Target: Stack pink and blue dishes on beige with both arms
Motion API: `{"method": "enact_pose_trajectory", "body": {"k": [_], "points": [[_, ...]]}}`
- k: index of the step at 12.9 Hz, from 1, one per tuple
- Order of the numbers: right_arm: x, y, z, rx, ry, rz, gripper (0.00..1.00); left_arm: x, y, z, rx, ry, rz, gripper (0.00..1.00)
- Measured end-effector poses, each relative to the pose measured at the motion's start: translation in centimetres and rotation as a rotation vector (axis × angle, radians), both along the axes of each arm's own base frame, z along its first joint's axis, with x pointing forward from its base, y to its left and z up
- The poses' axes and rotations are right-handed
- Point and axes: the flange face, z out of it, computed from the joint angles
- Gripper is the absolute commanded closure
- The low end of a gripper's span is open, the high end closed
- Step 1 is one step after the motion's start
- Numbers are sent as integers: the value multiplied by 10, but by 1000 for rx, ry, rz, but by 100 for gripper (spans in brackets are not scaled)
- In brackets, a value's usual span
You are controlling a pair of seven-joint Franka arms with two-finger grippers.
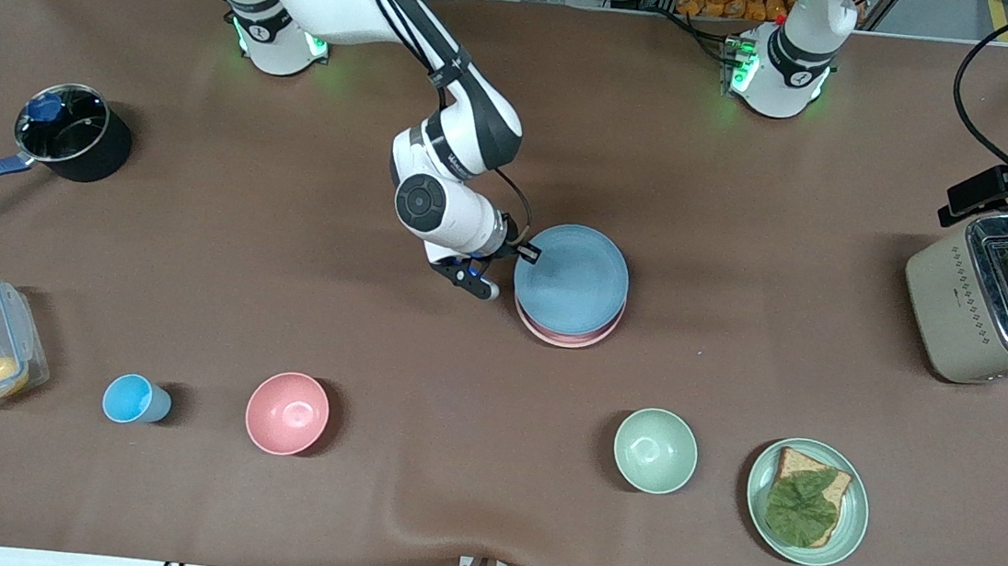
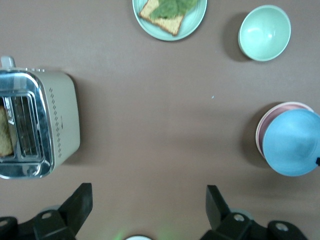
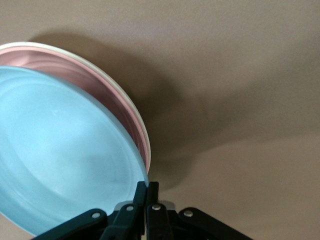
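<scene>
Status: the stack is nearly complete. The pink plate (image 1: 566, 331) lies flat on the beige plate (image 3: 131, 107), of which only a thin cream rim shows beneath the pink edge in the right wrist view; both rest on the bench (image 1: 752, 205) near its middle. The blue plate (image 1: 571, 278) is over the stack but is not yet seated: it sits offset from the pink plate, shifted toward the robots' bases, and appears tilted, with its held edge raised. The right pincer (image 1: 521, 252) is pinching the rim of the blue plate, at the side of the stack toward the right arm's end of the bench; the right wrist view shows its fingers (image 3: 150, 192) pressed together on the plate edge. The left arm waits: the left pincer (image 2: 150, 202) hangs spread and empty, toward the left arm's end of the bench from the stack. Judged remaining: centre the blue plate over the pink plate, lower it flat, release the rim and withdraw. The pink and beige plates appear to need no further handling.
</scene>
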Motion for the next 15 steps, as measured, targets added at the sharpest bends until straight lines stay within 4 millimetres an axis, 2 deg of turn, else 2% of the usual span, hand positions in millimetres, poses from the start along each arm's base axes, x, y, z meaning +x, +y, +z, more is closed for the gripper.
{"method": "enact_pose_trajectory", "body": {"k": [1, 2, 3, 7, 9, 10, 11, 13, 15], "points": [[0, 0, 0, 0, -3, 0, 85, 3, 0, -2, 0, -7, -1, 0], [1, 0, 0, -1, -7, 0, 25, 4, -1, -3, -1, -9, -1, 0], [2, 0, -1, -1, -10, 0, 0, 5, -1, -4, -1, -9, -2, 0], [10, 0, 8, 7, -33, -3, 0, 6, -3, -6, 27, -5, -11, 0], [27, -15, 22, -19, -36, 14, 0, 7, -17, -7, 97, -6, -51, 0], [43, -36, 35, -52, -26, 48, 0, 6, -27, -6, 112, -13, -73, 0], [60, -65, 50, -78, -7, 87, 0, 6, -35, 0, 114, -29, -87, 0], [92, -138, 76, -74, 32, 178, 0, 5, -40, 17, 113, -59, -94, 0], [116, -209, 90, -81, 30, 264, 0, 3, -39, 24, 110, -67, -91, 0]]}}
